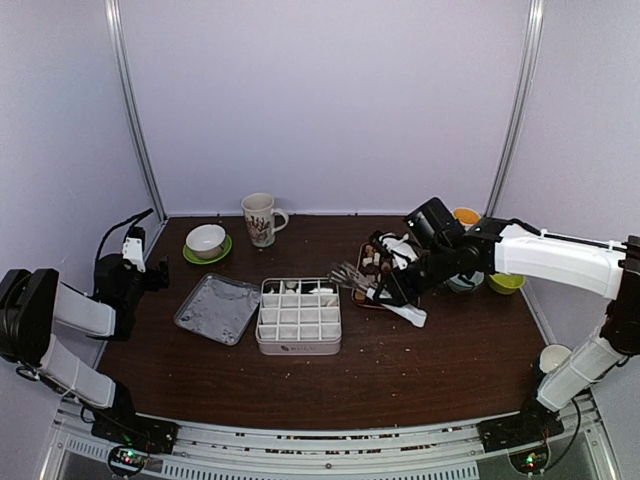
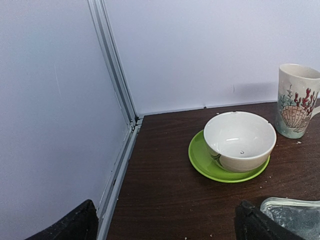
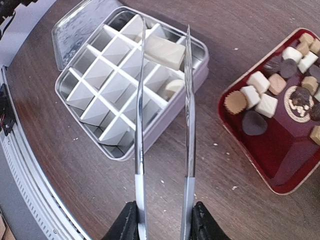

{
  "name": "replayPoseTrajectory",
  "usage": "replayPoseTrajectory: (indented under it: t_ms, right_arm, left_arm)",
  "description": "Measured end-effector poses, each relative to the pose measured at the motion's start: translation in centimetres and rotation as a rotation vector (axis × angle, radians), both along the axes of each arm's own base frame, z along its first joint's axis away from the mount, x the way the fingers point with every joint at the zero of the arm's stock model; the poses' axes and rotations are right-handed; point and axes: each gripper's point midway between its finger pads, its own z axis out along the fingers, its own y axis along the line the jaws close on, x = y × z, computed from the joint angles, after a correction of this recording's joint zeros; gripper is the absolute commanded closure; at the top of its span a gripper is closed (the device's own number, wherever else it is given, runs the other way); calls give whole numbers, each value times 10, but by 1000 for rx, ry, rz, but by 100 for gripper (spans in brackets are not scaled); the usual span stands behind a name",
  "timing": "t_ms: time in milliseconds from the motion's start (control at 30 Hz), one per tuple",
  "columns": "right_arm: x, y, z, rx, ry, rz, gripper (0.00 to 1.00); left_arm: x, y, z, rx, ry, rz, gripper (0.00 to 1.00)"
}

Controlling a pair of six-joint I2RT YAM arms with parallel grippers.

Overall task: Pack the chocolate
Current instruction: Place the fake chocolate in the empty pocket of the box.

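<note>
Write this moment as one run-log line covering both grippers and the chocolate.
right gripper: shut on tongs, over tin | left gripper: open, empty | chocolate: mostly on red tray

We see the chocolate (image 3: 258, 81) as many small pieces, most of them gathered at one end of a red tray (image 3: 280, 150). There are white and cream cubes, tan cubes and flat dark brown lumps. Among them are one tan cup-shaped piece (image 3: 235, 102) with ridged sides and one round dark piece (image 3: 300, 102) with pale crumbs on top. They lie loosely, several touching. One larger cream block (image 3: 162, 52) sits between the blades of the tongs (image 3: 139, 125), over the far corner of the divided tin box (image 3: 160, 125). Another cream piece (image 3: 174, 86) lies inside a compartment just beside it.
</note>
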Motion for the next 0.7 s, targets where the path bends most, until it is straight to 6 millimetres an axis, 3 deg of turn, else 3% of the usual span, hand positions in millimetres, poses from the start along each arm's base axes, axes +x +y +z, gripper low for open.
replayPoseTrajectory:
  t_ms: [200, 467, 700]
  right_arm:
    - [-13, 37, -20, -13, 33, 96, 77]
    - [-14, 51, -37, -40, 53, 120, 76]
    - [-10, 56, -32, -36, 32, 118, 73]
  left_arm:
    - [0, 0, 0, 0, 0, 0, 2]
    - [0, 0, 0, 0, 0, 0, 2]
    - [0, 0, 0, 0, 0, 0, 2]
